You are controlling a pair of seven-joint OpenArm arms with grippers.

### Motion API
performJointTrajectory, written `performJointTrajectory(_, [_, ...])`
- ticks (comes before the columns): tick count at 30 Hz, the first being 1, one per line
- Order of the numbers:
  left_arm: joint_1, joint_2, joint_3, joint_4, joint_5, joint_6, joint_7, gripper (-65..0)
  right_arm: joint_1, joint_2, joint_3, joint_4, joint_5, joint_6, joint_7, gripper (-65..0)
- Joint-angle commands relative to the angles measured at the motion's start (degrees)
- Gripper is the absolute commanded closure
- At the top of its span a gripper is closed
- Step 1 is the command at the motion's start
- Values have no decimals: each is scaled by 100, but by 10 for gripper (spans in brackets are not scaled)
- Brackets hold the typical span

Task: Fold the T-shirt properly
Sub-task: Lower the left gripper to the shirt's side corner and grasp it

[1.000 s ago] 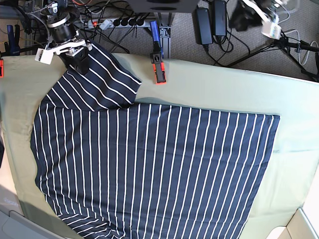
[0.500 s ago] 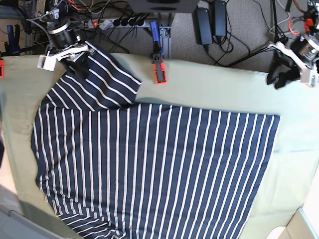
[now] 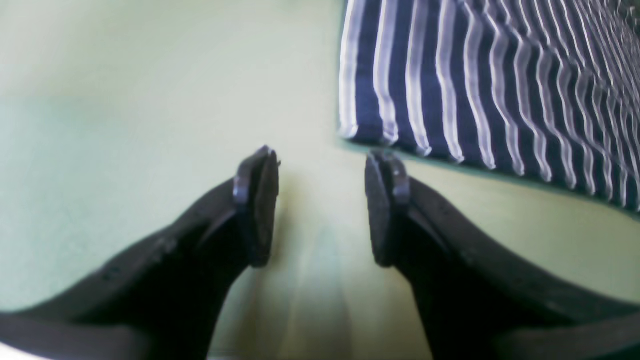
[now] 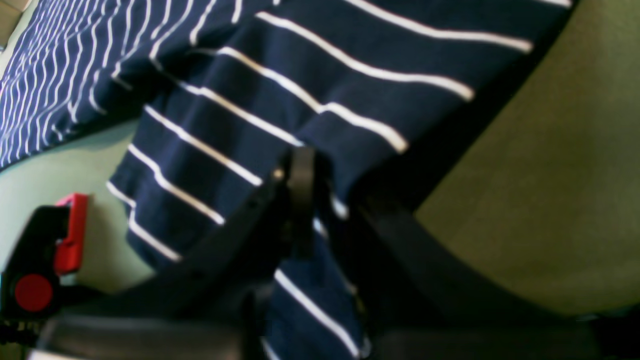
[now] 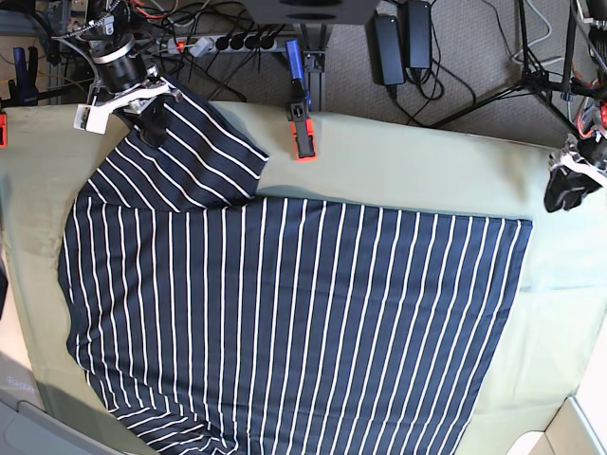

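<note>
1. Count: one T-shirt (image 5: 294, 322), two grippers, one olive table cloth (image 5: 417, 171), two clamps visible at the far table edge.
2. T-shirt position: spread flat on the table cloth, covering most of it in the base view. One sleeve points toward the far-left corner of that view; the bottom hem lies along the view's right side.
3. Right gripper (image 4: 320, 200): jaws pressed together, pinching the sleeve fabric. Navy cloth w/ white stripes passes between the fingers.
4. Left gripper (image 3: 320, 205): jaws spread, nothing between them. It hangs over bare table cloth, just beside the shirt's hem corner, not touching it.
5. Base view only: whole shirt outline, both arms at once, the orange-black clamp (image 5: 302, 133) w/ blue handle at the far edge, a second orange clamp (image 5: 3, 128) at the view's left edge, cables and a power strip (image 5: 228, 43) on the floor.
6. Right wrist view only: the pinch itself, seen close; a red-black clamp (image 4: 40, 265) near the sleeve edge.
7. Left wrist view only: the gap between the finger pads (image 3: 257, 210) and the hem corner (image 3: 360, 130). Picture is blurred.
</note>
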Motion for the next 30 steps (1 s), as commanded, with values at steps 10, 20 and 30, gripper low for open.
performJointTrajectory(10, [-693,-116,413,-710,-393,-50,-4,-317,-20,31,13,79,26,352,98,-40])
performJointTrajectory(20, [-702,203,621,-713,-529,-72,26,-317,-20,31,13,79,26,352,98,-40])
performJointTrajectory(30, [-767,426,623,-710,-525,-98,61,-317,-20,31,13,79,26,352,98,-40])
